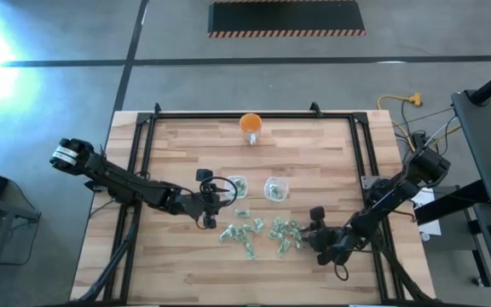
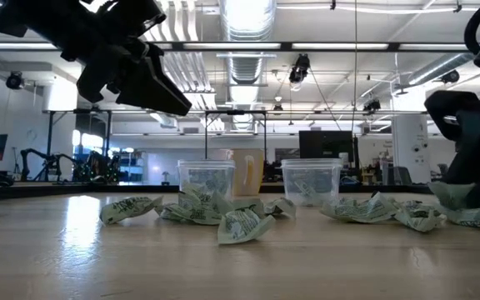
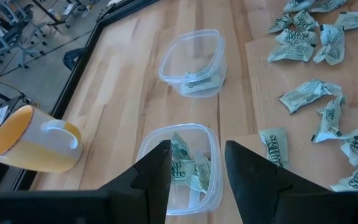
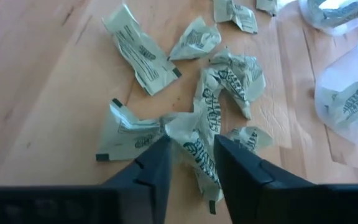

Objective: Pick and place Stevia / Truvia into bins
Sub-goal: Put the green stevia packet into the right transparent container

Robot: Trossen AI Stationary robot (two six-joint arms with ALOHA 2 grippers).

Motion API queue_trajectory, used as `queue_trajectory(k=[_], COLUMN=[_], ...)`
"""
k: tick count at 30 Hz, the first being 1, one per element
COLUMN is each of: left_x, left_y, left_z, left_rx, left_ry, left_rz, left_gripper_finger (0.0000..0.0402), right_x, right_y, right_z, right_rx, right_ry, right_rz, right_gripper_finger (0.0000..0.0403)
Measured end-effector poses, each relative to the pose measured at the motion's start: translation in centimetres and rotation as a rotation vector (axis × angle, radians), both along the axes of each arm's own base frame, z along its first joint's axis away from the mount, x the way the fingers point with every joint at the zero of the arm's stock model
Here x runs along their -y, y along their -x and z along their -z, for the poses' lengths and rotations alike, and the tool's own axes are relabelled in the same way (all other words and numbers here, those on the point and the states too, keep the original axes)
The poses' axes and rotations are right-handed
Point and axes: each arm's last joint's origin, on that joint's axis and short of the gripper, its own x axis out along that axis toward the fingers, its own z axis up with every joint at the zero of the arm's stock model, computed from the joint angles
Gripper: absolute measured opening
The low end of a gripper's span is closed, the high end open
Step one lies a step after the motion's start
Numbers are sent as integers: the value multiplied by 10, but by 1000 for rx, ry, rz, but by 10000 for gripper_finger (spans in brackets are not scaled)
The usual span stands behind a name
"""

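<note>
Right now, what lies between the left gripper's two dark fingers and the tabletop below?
In the left wrist view, the left gripper hangs open directly above a clear squarish plastic bin already holding green-and-white sachets.

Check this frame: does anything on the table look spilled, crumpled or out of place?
Yes. The Stevia sachets lie crumpled and scattered loose on the table in front of the two bins, only a few inside. The orange cup stands upright, and only looks tilted in the left wrist view.

orange cup point(image 1: 251, 124) upright near far edge of wooden table point(image 1: 186, 256); yellow cable point(image 1: 396, 101) on floor beyond.
</note>
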Motion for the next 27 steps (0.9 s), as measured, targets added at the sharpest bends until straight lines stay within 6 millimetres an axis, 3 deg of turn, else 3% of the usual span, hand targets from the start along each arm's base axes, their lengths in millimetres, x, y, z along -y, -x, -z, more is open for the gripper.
queue_trajectory(k=[6,14,21,27], left_x=[0,0,0,0], left_y=[0,0,0,0], left_z=[0,0,0,0], left_rx=[-1,-1,0,1], left_ry=[0,0,0,0], left_rz=[0,0,0,0], left_gripper_finger=[135,135,135,135], right_x=[0,0,4,39], right_y=[0,-1,-9,-26], right_z=[0,-4,-35,-68], right_rx=[-5,22,160,256], right_ry=[27,91,276,335], right_rz=[-24,-39,-7,150], right_gripper_finger=[18,9,8,8])
